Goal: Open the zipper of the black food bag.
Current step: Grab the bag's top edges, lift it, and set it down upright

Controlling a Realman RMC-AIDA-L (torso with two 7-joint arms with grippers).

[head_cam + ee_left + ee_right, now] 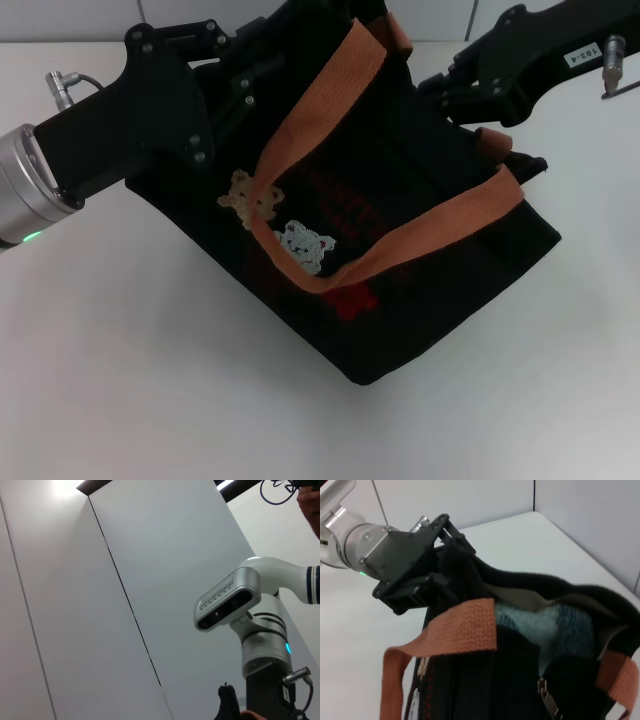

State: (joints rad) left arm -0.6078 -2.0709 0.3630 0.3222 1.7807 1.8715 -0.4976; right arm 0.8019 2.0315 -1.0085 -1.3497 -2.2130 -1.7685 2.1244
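Observation:
The black food bag (400, 270) sits tilted on the white table, its orange-brown handles (330, 100) draped across the side with the bear pictures (305, 245). My left gripper (235, 80) is shut on the bag's far left end; in the right wrist view the same left gripper (437, 577) pinches the fabric. My right gripper (470, 100) hovers at the bag's far right top edge. The bag's mouth (555, 605) gapes open, showing pale blue fluffy material (555, 625) inside. The zipper's small silver pull tab (547, 700) hangs near the right end.
White table (150, 380) spreads around the bag, with a tiled wall behind. The left wrist view looks up at wall panels and the robot's right wrist camera (227, 602), with a sliver of black fabric (228, 705) low in that picture.

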